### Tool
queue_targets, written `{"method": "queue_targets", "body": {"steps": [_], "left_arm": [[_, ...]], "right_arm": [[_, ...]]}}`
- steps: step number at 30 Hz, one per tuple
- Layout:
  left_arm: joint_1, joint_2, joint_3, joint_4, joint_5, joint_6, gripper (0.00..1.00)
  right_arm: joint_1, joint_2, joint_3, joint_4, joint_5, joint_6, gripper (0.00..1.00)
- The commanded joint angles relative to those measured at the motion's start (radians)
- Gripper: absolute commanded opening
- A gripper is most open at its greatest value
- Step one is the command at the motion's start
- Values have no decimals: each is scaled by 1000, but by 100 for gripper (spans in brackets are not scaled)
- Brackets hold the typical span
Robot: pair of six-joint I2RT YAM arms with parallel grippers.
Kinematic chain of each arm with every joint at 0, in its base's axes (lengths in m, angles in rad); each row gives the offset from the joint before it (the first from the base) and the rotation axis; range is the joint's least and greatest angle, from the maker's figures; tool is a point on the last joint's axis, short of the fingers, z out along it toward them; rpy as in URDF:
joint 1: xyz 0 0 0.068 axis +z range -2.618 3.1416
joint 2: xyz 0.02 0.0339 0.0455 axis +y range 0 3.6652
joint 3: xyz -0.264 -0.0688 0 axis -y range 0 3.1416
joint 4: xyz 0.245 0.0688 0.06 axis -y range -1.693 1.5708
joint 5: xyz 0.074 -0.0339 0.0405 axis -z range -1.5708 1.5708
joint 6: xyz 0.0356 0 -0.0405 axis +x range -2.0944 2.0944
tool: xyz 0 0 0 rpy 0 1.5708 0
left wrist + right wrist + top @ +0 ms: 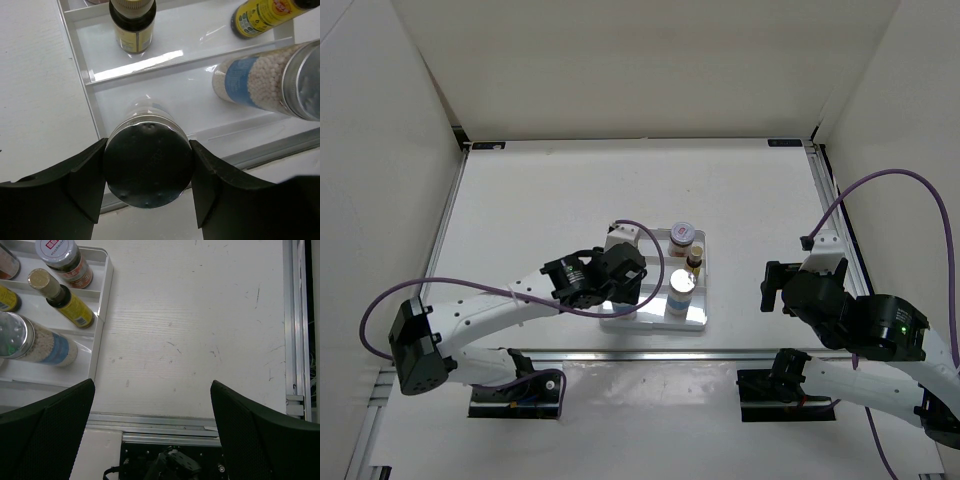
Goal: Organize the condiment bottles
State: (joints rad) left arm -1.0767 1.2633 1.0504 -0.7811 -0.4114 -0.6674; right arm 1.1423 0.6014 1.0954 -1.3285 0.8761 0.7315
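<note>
A white ridged tray (704, 318) holds the condiment bottles. In the top view its right column shows a brownish jar with a red-marked lid (683, 236), a slim yellow bottle (694, 262) and a silver-topped cylinder (681, 290). My left gripper (620, 280) hangs over the tray's left side. In the left wrist view it (148, 172) is shut on the silver lid of the second white-and-blue cylinder (148, 165), which stands in the tray's near row. My right gripper (152, 405) is open and empty over bare table to the right of the tray.
The left wrist view shows a yellow dark-capped bottle (132, 22), a second yellow bottle (265, 15) and the other cylinder (270, 80). The right wrist view shows the tray's right wall (100, 325) and the table's metal rail (295, 340).
</note>
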Motion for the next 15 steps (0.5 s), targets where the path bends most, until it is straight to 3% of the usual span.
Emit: {"method": "queue_targets", "body": {"steps": [1,2,5,6,10,15], "left_arm": [[-5,11,34,65,-60,-15,35],[-5,24,34,65,-60,-15,50],[-5,34,43,65,-69,-24,77],[-5,34,43,65,-69,-24,100],[-5,-22,53,54,-69,-11,100],[-5,-152,132,-96,-145,71,100]], "right_arm": [[7,-5,-6,28,12,2,99],[7,-5,-6,28,12,2,99],[7,-5,-6,28,12,2,99],[7,-5,-15,44,12,-21,99],[7,-5,-25,84,-25,-69,99],[7,-14,-25,104,-52,-104,99]]}}
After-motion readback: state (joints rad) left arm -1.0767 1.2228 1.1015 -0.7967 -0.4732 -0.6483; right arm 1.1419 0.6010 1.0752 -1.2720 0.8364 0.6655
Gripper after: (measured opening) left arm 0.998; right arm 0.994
